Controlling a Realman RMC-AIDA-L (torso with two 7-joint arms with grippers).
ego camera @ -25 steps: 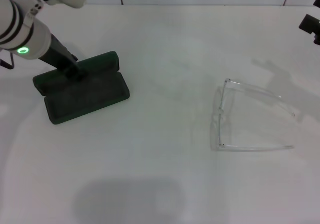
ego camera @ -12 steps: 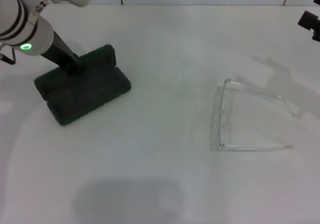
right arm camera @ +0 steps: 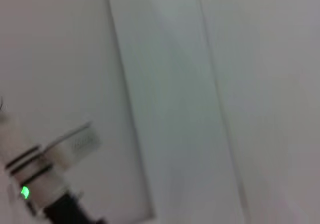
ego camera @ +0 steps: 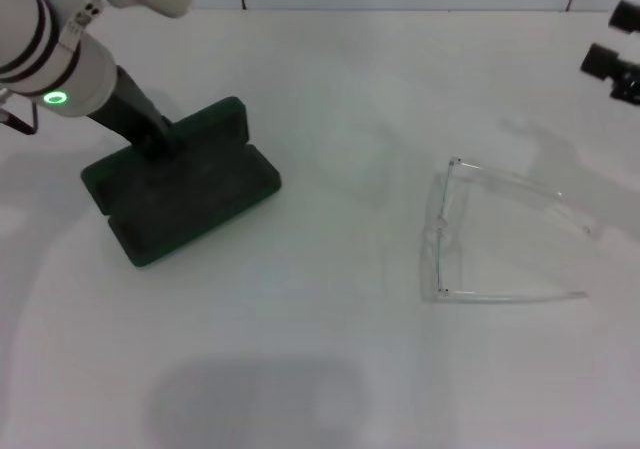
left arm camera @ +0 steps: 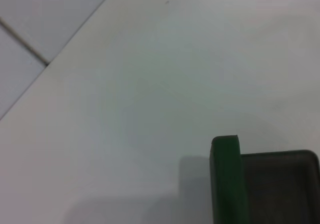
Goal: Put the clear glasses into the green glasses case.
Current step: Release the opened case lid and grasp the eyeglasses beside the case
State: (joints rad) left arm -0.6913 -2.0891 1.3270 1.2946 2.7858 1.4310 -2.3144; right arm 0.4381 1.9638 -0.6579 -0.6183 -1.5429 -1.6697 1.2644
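Dark green glasses case (ego camera: 185,194) open at 9 o'clock under left gripper (ego camera: 158,145), grip state unclear; clear glasses (ego camera: 480,234) unfolded at 3 o'clock on counter (ego camera: 330,349).

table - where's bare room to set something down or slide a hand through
Widest free patch on the white table: the near strip in front of the green glasses case and clear glasses. The band between them is bare too. Crowded: the left side, where the left gripper sits at the case, and the far right, near the right gripper.
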